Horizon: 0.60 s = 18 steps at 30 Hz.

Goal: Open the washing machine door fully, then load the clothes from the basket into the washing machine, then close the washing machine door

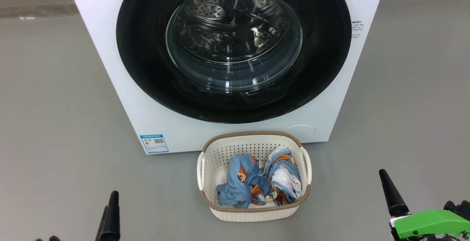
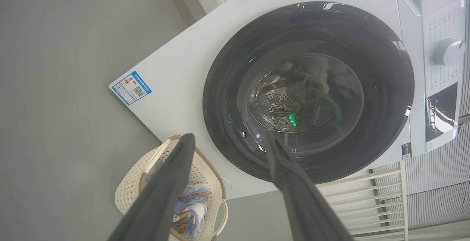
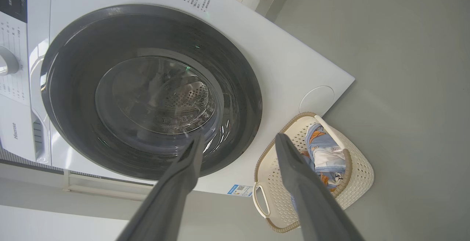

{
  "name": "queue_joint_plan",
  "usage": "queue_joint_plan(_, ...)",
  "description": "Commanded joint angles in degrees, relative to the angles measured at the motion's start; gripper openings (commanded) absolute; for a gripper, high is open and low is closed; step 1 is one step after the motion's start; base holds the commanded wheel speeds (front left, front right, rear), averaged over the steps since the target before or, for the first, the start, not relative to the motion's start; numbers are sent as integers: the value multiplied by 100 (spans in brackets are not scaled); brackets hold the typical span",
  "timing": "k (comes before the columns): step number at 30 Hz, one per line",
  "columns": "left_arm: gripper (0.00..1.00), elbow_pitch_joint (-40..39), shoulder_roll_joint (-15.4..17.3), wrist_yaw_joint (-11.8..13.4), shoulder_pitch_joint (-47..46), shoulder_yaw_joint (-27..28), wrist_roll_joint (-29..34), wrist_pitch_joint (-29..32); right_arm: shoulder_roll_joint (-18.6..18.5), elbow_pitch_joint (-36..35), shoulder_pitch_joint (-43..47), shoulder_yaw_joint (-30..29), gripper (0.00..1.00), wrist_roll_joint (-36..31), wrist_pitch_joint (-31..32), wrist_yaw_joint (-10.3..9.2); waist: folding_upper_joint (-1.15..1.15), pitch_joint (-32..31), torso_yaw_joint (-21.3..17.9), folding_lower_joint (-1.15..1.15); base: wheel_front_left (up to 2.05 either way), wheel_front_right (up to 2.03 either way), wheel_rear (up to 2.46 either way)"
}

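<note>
The washing machine point(image 1: 110, 50) stands white and square ahead of me, and its door point(image 1: 147, 68), black-rimmed with a glass bowl, lies flush against the front. On the floor just before it sits the cream basket point(image 1: 253, 213), holding the light-blue printed clothes point(image 1: 242, 182). My left gripper point(image 2: 229, 138) is open and empty, low at the basket's left; one dark finger point(image 1: 112, 215) shows in the head view. My right gripper point(image 3: 240, 136) is open and empty too, low at the basket's right, with its finger point(image 1: 392, 193) pointing up. Both wrist views show the door point(image 2: 385, 87) point(image 3: 73, 68) and the basket point(image 2: 128, 193) point(image 3: 360, 175).
Grey floor point(image 1: 55, 123) spreads on both sides of the machine. A white slatted rack point(image 2: 374, 197) stands beside the machine. The control panel with a knob point(image 2: 448, 52) runs along the machine's top. A blue label point(image 1: 154, 143) marks its lower left corner.
</note>
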Motion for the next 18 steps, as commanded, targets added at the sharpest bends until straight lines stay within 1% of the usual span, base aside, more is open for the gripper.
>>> queue_joint_plan(1, 100, -186, 86, -20, -128, 50, 191, -70, -128, -140, -127, 74, 100, -206, -67, 13, 0, -5, 3, 0, 0, 0, 0)
queue_joint_plan(18, 100, -120, 85, -21, -100, -4, 1724, -357, -308, -32, -153, 445, 100, -1371, -356, 18, 0, -51, 25, 0, 0, 0, 0)
